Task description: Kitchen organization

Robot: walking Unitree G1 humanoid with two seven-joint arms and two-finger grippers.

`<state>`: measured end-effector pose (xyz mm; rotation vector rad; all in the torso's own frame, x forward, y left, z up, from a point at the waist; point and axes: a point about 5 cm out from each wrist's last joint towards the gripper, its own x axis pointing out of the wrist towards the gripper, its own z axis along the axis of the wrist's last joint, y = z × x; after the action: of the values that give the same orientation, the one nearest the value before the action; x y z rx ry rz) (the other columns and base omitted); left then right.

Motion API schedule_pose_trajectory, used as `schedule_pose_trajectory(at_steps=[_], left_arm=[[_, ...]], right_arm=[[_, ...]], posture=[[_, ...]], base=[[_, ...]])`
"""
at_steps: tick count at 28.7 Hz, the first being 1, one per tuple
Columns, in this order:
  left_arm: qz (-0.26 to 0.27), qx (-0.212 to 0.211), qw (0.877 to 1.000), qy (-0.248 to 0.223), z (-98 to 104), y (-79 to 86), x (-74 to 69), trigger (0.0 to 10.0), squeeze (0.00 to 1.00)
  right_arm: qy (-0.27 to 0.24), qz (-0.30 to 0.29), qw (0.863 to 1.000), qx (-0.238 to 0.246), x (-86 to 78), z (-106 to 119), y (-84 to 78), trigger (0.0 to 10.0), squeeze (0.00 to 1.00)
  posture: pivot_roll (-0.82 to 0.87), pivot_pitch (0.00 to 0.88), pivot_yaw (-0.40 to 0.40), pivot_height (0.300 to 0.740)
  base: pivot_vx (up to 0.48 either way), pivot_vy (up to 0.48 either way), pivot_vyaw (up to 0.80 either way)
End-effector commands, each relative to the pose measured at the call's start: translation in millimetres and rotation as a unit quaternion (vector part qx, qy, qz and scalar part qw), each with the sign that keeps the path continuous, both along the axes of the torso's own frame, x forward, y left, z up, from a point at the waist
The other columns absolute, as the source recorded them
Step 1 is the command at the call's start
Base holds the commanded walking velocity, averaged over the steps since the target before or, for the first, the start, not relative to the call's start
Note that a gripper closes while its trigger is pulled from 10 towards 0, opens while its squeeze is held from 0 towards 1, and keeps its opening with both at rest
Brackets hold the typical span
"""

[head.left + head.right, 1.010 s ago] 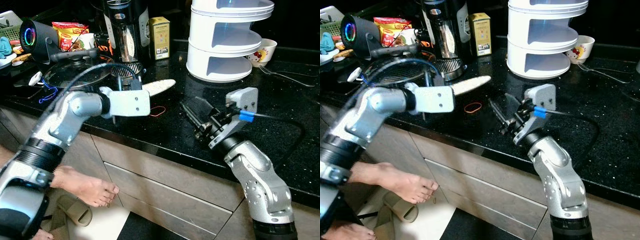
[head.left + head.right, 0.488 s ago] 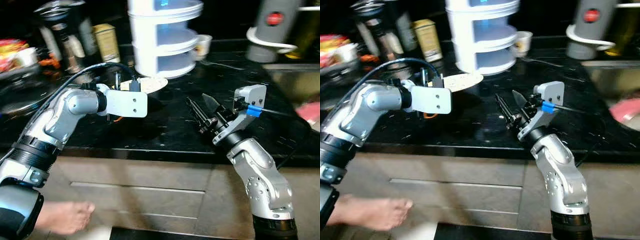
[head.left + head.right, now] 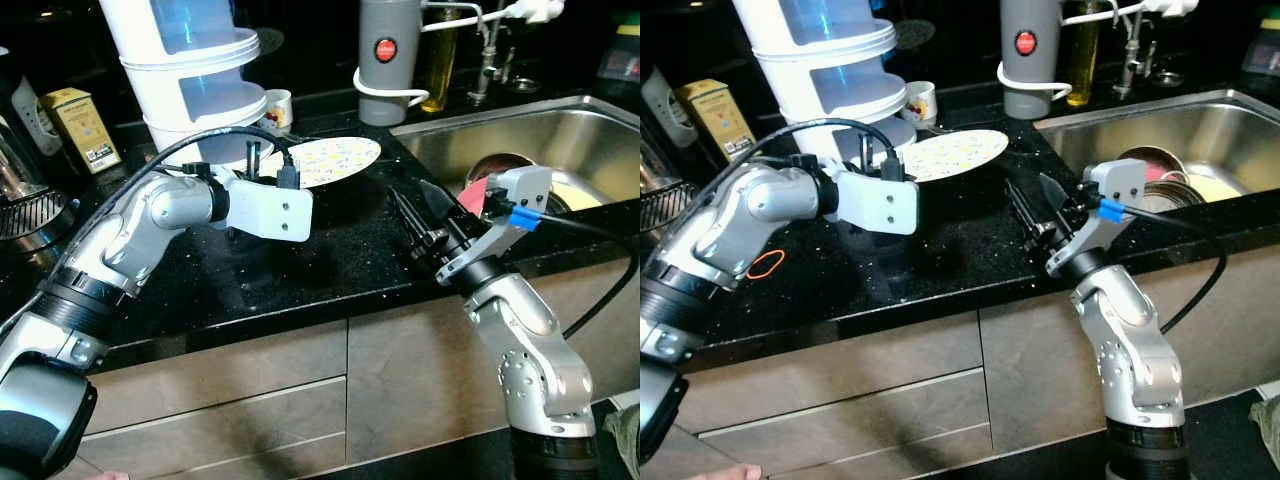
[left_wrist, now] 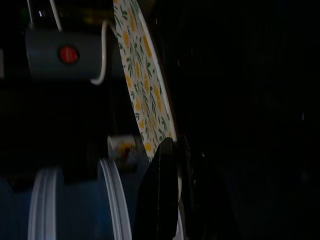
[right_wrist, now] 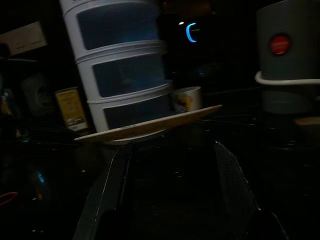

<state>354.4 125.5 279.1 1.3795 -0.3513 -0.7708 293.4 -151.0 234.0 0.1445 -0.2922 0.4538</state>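
Black counter (image 3: pixel 330 250) beside the sink (image 3: pixel 560 140). Flowered plate (image 3: pixel 335 160) rides level above it, rim pinched in my left claw (image 4: pixel 167 165). Right claw (image 3: pixel 420 215) hovers spread, holding nothing. Edge grip only: a jolt could tip the plate loose.

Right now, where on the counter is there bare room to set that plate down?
Bare counter lies between the two claws, in front of the plate the left claw holds. It's crowded behind, by the white rack and cup.
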Motion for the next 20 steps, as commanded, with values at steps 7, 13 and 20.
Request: schedule_pose_trajectory(at_steps=[7,13,20], left_arm=[[0.035,0.010,0.999,0.004,-4.6,16.6,3.9,10.0,0.00],[0.038,0.013,0.999,0.000,-3.1,17.8,4.0,10.0,0.00],[0.034,0.015,0.999,0.001,-1.8,15.5,3.8,10.0,0.00]], right_arm=[[-0.004,0.011,1.000,-0.002,1.4,0.3,5.2,10.0,0.00],[-0.005,0.010,1.000,-0.001,1.1,0.4,5.1,10.0,0.00],[-0.006,0.012,1.000,0.002,0.9,0.8,5.9,10.0,0.00]], posture=[[-0.12,0.014,0.068,0.740],[-0.12,0.016,0.069,0.740],[-0.12,0.019,0.071,0.740]], base=[[0.000,-0.284,0.00],[0.000,-0.413,0.00],[0.000,-0.436,0.00]])
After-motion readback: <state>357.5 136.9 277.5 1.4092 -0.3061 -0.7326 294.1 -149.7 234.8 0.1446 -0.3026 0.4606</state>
